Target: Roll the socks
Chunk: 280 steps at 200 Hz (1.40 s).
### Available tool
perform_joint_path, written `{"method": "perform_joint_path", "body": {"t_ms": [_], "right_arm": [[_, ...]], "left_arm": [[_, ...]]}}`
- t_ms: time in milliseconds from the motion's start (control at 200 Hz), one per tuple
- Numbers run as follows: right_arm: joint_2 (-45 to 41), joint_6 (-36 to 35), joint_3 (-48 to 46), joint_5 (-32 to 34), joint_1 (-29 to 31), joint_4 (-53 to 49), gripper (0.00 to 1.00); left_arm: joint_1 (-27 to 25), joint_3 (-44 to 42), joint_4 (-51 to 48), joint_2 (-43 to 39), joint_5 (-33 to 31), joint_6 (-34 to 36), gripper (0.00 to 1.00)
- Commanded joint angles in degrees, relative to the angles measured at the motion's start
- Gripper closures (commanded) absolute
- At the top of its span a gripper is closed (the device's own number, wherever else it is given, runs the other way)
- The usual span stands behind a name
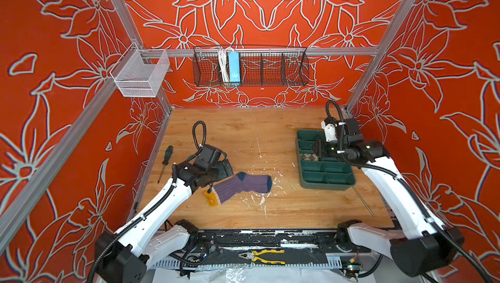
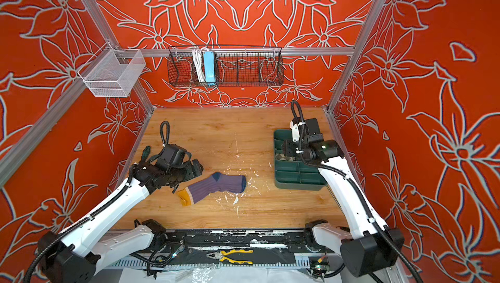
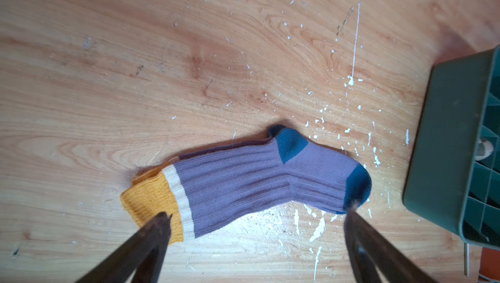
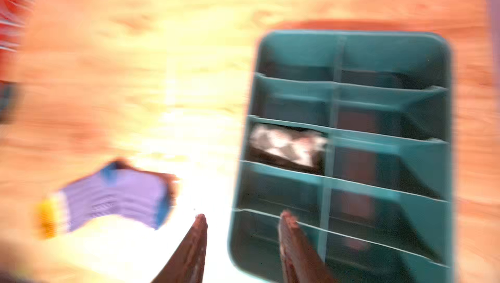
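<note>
Left fingers (image 3: 151, 241) spread wide over purple sock (image 3: 257, 184); right fingers (image 4: 194, 243) part-open, empty.

Ribbed purple knit-cloth sock (image 3: 243, 184), matt, mustard cuff coarser. Pale wood-grain surface (image 1: 230, 138), smooth, slight sheen, flecked with crusty white. Dark green divided plastic tray (image 1: 328, 185), smooth, dull gloss.

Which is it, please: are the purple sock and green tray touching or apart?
Apart: the left wrist view shows bare table between the purple sock and green tray.
</note>
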Motion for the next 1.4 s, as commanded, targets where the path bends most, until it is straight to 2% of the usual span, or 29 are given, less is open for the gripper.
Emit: {"method": "perform_joint_path", "body": {"t_ms": [0,115,260,450,626,906,1131,1396], "right_arm": [[-2.1,5.9,-1.6,-8.0,2.9,2.9,0.56],[-1.5,5.4,-0.7,-7.2,10.8,1.6,0.56],[0.5,7.4,-2.5,-6.1,19.3,2.4,0.54],[4.5,8.5,-7.5,-0.6,26.8,5.9,0.36],[10.4,10.8,-8.9,-0.5,28.4,11.2,0.33],[24.3,16.2,-7.4,-2.3,30.6,18.1,0.37],[36.8,16.4,1.4,2.2,34.6,15.0,0.35],[41.9,19.3,2.8,4.1,34.7,16.4,0.35]], "left_arm": [[0.6,1.0,-2.1,-1.2,-1.1,0.1,0.03],[0.8,3.4,-3.3,0.0,1.1,1.1,0.03],[1.2,7.4,-8.0,5.9,1.9,3.0,0.03],[2.3,8.7,-11.3,12.0,3.1,1.8,0.02],[4.2,5.0,-8.6,12.9,6.6,-1.0,0.02],[6.6,1.0,-6.5,15.7,6.9,-2.8,0.03],[7.0,1.0,-5.9,19.5,7.4,-1.6,0.03],[7.4,0.9,-4.0,22.6,6.6,-0.8,0.03]]}}
